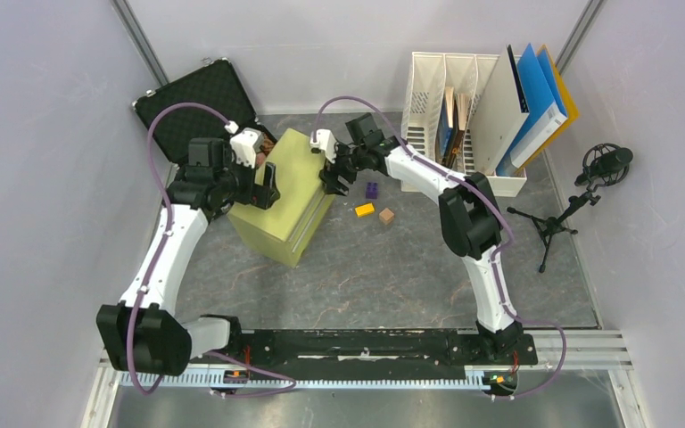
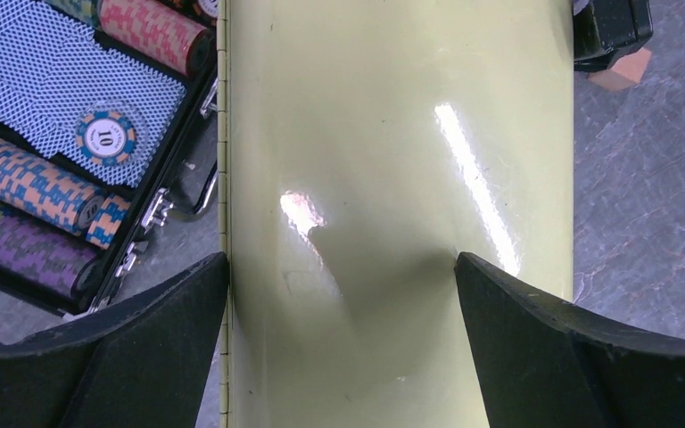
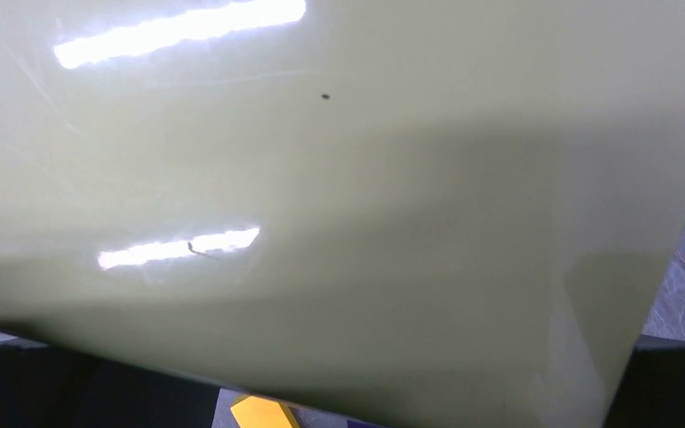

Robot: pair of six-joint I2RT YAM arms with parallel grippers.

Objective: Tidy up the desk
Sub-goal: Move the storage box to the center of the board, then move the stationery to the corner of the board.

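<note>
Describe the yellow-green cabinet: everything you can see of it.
The cabinet is a glossy yellow-green box, apparently painted metal, with glare and faint scratches on top. Drawer seams show on its front and a hinge strip along one edge. It stands askew on the desk beside the open black case. The left gripper hangs open over its top; the right gripper is at its far corner.

the drawer cabinet [image 1: 290, 201] stands on the desk [image 1: 392, 267], left of centre. behind it to the left lies an open case [image 1: 198, 105] with rows of chips [image 2: 31, 183] inside. just right of the cabinet lie the far block [image 1: 372, 190], the near block [image 1: 365, 210] and, beside that, the right block [image 1: 386, 216]. a file rack [image 1: 450, 116] holding binders [image 1: 535, 98] stands at the far right, and a microphone stand [image 1: 557, 223] is on the desk near its right edge. the left gripper [image 1: 266, 192] is over the cabinet's left side, the right gripper [image 1: 334, 183] at its far right corner.
</note>
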